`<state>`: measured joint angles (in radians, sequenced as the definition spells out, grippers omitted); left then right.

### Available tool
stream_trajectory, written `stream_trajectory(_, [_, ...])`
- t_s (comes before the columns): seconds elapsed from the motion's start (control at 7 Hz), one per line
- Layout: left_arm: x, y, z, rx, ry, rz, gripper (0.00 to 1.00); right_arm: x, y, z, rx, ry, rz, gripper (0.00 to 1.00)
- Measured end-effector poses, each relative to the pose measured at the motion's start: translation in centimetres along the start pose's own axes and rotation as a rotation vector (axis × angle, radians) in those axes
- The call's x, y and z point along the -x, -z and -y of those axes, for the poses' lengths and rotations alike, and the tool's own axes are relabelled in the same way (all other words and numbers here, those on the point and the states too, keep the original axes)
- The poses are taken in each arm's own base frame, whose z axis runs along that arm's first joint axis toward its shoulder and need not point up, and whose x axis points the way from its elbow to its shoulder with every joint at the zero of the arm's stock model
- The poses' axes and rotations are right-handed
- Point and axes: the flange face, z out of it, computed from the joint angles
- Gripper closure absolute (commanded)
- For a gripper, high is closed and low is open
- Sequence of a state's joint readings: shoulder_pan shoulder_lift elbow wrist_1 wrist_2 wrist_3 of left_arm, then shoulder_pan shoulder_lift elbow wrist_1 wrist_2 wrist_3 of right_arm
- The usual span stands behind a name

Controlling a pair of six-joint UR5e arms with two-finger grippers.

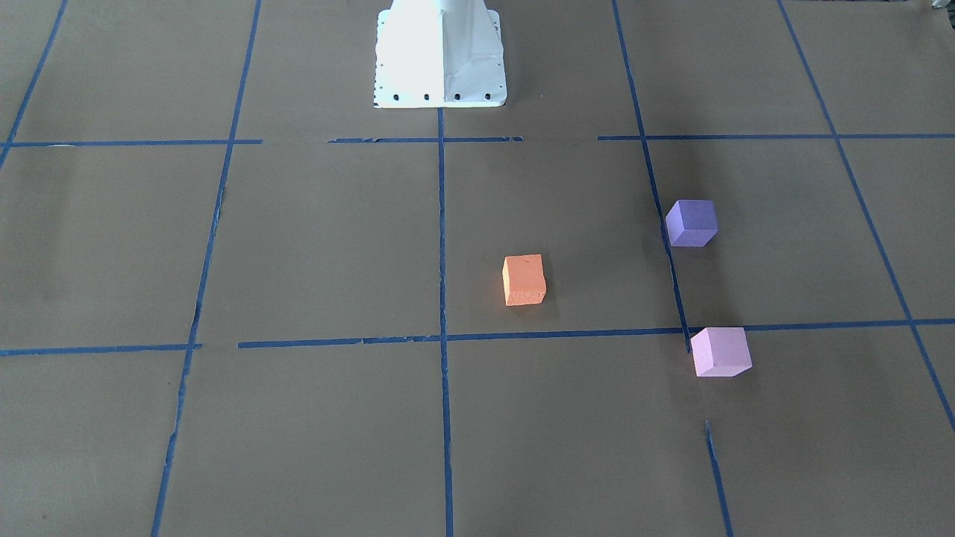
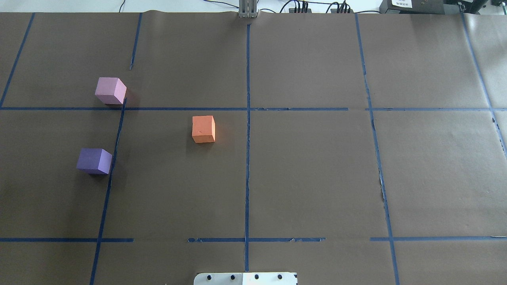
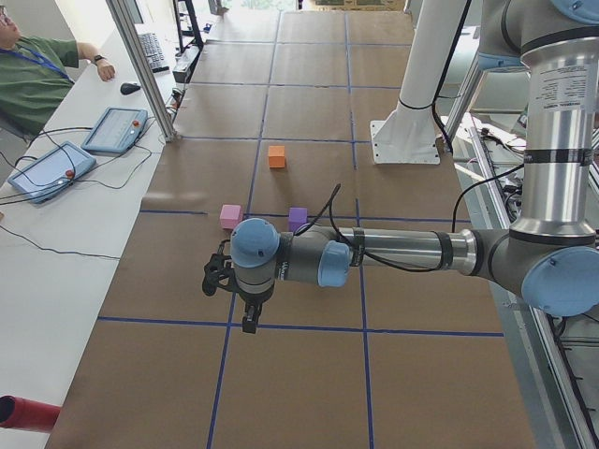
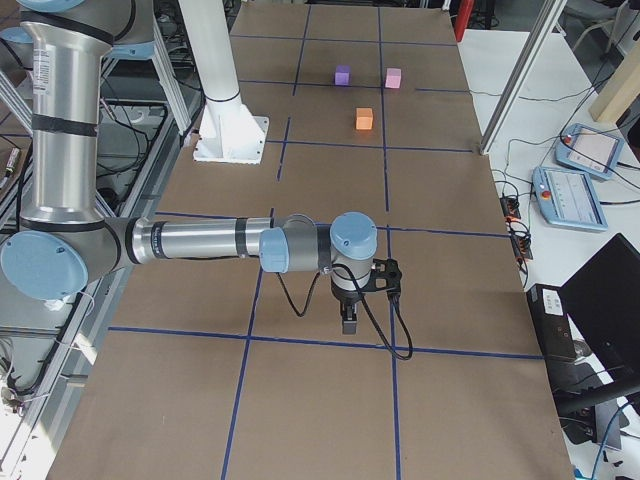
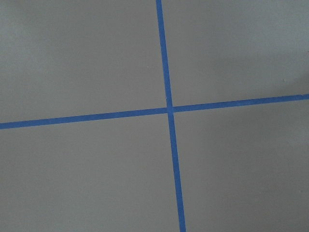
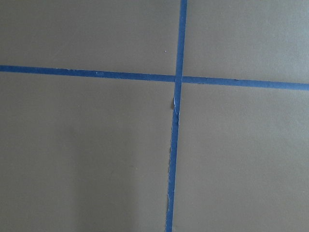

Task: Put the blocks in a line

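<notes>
Blocks: matte orange foam cube [image 2: 203, 128], violet-purple foam cube [image 2: 94, 160], pale pink-lilac foam cube [image 2: 111, 90], scattered on robot's left side (no line yet).
Grippers: left gripper [image 3: 250, 323], right gripper [image 4: 348, 322] parked well away; open or closed, cannot tell.

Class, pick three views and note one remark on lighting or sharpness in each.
Exterior front-facing: the white robot base is blown out by glare. Overhead exterior: the orange block casts only a faint, soft shadow. Left wrist-mounted: even light, blue tape slightly soft.
</notes>
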<state>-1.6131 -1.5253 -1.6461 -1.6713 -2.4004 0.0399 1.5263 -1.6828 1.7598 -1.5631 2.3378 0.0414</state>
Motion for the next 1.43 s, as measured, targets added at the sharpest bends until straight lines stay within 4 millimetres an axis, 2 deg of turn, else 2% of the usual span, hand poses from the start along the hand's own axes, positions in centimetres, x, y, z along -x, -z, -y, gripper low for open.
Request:
stream_trajectory(0.14, [-0.6,-0.2,0.4,0.003,-0.010,-0.004,0.00,0.0,0.0,0.0,0.000,0.000,0.000,0.00])
stream_trajectory(0.43, [-3.2,-1.2,2.6,0.019,-0.064,-0.015,0.00,0.0,0.0,0.0,0.000,0.000,0.000,0.00])
stream_trajectory(0.71, [-8.7,-1.1,5.9,0.009,-0.123,-0.031,0.00,0.0,0.0,0.0,0.000,0.000,0.000,0.00])
stream_trajectory(0.86, [-12.0,-1.3,7.6,0.008,-0.073,-0.046,0.00,0.0,0.0,0.0,0.000,0.000,0.000,0.00])
stream_trajectory(1.14, [-20.7,-1.9,11.2,0.010,-0.042,-0.086,0.00,0.0,0.0,0.0,0.000,0.000,0.000,0.00])
stream_trajectory(1.29, [-25.8,-2.6,12.7,0.015,-0.072,-0.109,0.00,0.0,0.0,0.0,0.000,0.000,0.000,0.00])
stream_trajectory(1.43, [-31.9,-3.4,14.3,0.024,-0.066,-0.136,0.00,0.0,0.0,0.0,0.000,0.000,0.000,0.00])
